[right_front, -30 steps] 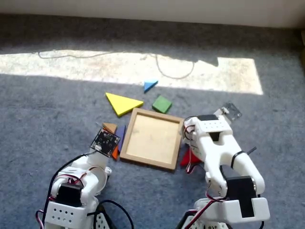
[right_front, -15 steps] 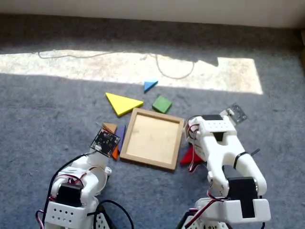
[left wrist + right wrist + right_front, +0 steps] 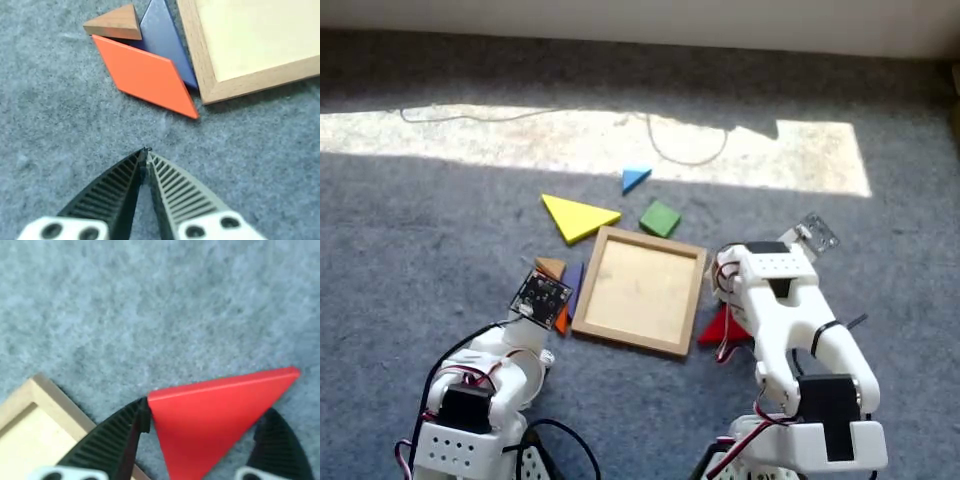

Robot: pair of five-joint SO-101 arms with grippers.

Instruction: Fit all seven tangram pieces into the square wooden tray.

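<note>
Red triangle [image 3: 210, 405] is between the right gripper's closing fingers, tray [image 3: 50, 395] just beside it, likely for insertion; left gripper [image 3: 146, 156] is pressed together, empty.

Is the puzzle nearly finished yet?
Not yet. Nothing is done: the wooden tray holds no pieces. Almost in hand: the right gripper is closing on the red triangle. Still to go: six others, like the yellow triangle and green square, lie on the carpet.

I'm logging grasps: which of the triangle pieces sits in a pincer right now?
None yet: the red triangle lies between the right pincer's closing fingers, beside the tray. The yellow triangle, light-blue triangle and brown triangle lie loose.
</note>
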